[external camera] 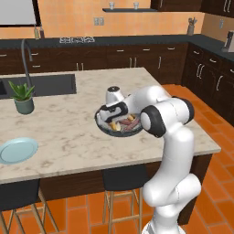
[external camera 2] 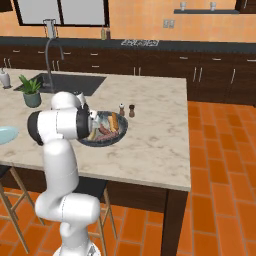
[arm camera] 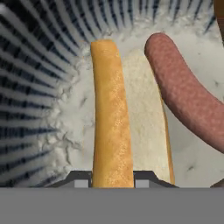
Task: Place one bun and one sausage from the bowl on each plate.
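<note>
The dark bowl (external camera: 103, 128) (external camera 2: 108, 142) sits on the island's right half with buns and sausages in it. My gripper (external camera: 112, 119) (external camera 2: 95, 127) (arm camera: 113, 180) reaches down into the bowl's left side. In the hand view its two dark fingertips (arm camera: 80, 179) press on the golden crust of a split bun (arm camera: 131, 118) lying on the speckled bowl floor, so it is shut on that bun. A reddish sausage (arm camera: 183, 96) lies just beside the bun. A light blue plate (external camera: 18, 150) (external camera 2: 5, 134) rests far to the left on the counter.
A potted plant (external camera: 23, 97) (external camera 2: 31, 91) stands near the sink (external camera: 45, 84) (external camera 2: 65, 82). Two small shakers (external camera 2: 126, 109) stand just behind the bowl. Stools (external camera: 121, 180) sit under the island's near edge.
</note>
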